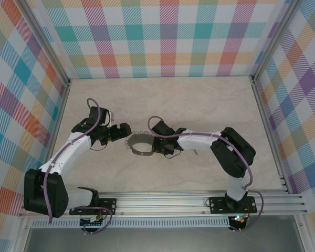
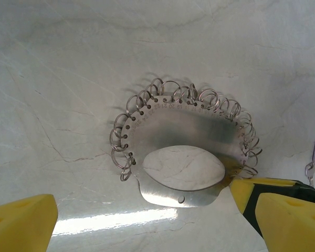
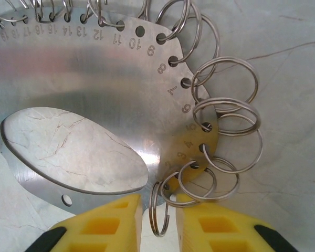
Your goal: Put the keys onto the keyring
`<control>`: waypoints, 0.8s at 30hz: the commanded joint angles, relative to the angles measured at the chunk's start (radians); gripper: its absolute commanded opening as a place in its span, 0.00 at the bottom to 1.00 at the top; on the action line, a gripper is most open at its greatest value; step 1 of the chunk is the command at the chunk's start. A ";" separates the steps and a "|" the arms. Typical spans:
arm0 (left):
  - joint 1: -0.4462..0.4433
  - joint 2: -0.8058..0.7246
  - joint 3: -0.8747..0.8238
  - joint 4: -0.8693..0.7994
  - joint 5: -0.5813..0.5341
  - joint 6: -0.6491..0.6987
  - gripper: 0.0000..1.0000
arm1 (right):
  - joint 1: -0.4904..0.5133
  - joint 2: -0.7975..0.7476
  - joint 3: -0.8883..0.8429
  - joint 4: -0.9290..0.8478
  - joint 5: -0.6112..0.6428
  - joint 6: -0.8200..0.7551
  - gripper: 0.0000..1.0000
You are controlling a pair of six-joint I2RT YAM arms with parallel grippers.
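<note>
One keyring (image 1: 139, 151) is seen, lying flat on the table (image 1: 199, 105) near its middle, between two grippers. It is a thin silvery metal plate (image 2: 189, 126) with an oval cutout (image 3: 68, 147) through which the table shows. A row of small numbered holes (image 3: 173, 61) runs along its curved edge. Wire split rings (image 3: 251, 113) are hung through these holes, roughly twenty in all; an exact count cannot be made.

The left gripper (image 2: 156, 215) is spread wide, just short of the plate. The right gripper (image 3: 158, 220) is held at the plate's edge, its fingers (image 3: 105, 226) nearly together. One ring (image 3: 158, 210) stands in the narrow gap; whether it is pinched cannot be told.
</note>
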State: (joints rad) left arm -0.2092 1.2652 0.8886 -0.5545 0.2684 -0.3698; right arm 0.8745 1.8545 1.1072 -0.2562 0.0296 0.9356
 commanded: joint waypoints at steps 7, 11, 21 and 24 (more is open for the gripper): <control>-0.015 0.002 0.025 -0.015 -0.009 0.005 0.97 | -0.010 0.010 0.022 -0.020 -0.017 -0.021 0.18; -0.015 0.003 0.023 -0.015 -0.011 0.002 0.97 | -0.012 0.011 0.018 -0.018 -0.022 -0.023 0.11; -0.015 0.006 0.020 -0.010 -0.024 0.002 0.97 | -0.015 0.015 0.016 -0.016 -0.030 -0.034 0.00; -0.015 0.005 0.027 -0.012 -0.039 -0.013 0.97 | -0.016 0.014 0.020 -0.025 -0.033 -0.041 0.00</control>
State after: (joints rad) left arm -0.2096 1.2667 0.8890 -0.5541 0.2531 -0.3714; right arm 0.8642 1.8561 1.1072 -0.2558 0.0074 0.9188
